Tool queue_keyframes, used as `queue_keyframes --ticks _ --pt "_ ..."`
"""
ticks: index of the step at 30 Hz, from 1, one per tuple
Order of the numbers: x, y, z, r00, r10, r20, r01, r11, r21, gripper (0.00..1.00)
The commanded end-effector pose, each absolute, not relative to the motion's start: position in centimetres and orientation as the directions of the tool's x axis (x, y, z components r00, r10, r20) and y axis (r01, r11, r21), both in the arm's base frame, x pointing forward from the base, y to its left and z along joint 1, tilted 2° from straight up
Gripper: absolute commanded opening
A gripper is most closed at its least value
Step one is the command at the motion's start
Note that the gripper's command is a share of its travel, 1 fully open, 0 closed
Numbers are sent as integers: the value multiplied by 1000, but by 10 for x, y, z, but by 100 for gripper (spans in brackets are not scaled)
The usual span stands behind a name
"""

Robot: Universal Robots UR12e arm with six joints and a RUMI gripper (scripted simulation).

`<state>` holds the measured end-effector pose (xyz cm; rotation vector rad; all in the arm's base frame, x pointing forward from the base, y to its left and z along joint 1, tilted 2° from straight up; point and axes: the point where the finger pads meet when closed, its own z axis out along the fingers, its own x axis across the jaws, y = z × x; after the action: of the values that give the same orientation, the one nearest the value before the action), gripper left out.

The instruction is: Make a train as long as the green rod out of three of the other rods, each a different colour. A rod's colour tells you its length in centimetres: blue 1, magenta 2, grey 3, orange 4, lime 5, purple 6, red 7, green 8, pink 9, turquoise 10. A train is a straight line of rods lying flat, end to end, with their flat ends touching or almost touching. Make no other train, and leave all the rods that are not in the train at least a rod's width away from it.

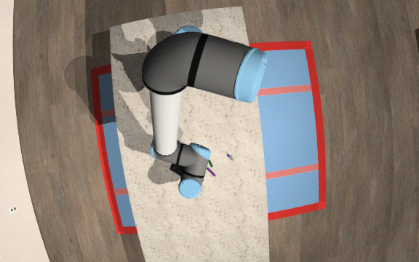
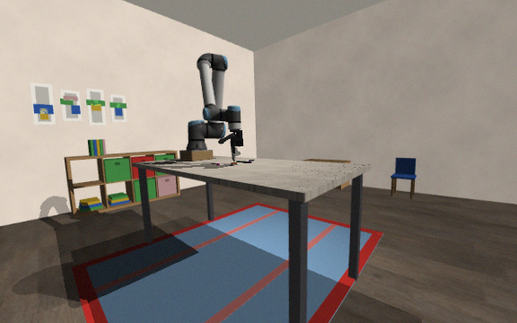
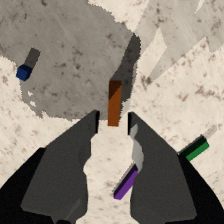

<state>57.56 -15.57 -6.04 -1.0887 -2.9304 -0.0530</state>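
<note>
In the wrist view my gripper (image 3: 113,113) points down at the table with its fingers a little apart. An orange rod (image 3: 114,105) lies on the table just beyond the fingertips, in line with the gap, with bare table showing on both sides of it. Nothing is between the fingers. A purple rod (image 3: 125,182) (image 1: 212,172) lies partly behind the right finger, and the green rod (image 3: 195,148) (image 1: 211,163) lies further right. A small blue rod (image 3: 23,73) (image 1: 228,155) lies end to end with a grey rod (image 3: 33,56) at the upper left. In the exterior view the gripper (image 2: 233,156) hangs just above the table top.
The stone-patterned table (image 1: 213,225) (image 2: 321,175) stands on a blue and red floor mat (image 1: 289,127). The arm's wrist (image 1: 189,165) hides the orange rod in the top view. A shelf unit (image 2: 119,179) stands by the wall and a blue chair (image 2: 404,172) far off.
</note>
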Motion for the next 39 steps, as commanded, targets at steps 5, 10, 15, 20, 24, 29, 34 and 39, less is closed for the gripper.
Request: queue_keyframes --ticks 5,10,15,20,24,29,34,39 --pt "576 -156 -60 -757 652 25 653 757 27 14" --pt "576 -156 -60 -757 652 25 653 757 27 14" --pt "576 -156 -60 -757 652 25 653 757 27 14" --pt "576 -156 -61 -757 652 25 653 757 27 14" --pt "576 -156 -63 -757 652 25 653 757 27 14" --pt "576 -156 -68 -757 652 25 653 757 27 14" --pt "576 -156 -71 -757 652 25 653 757 27 14" --pt "576 -155 -75 -757 652 25 653 757 27 14"
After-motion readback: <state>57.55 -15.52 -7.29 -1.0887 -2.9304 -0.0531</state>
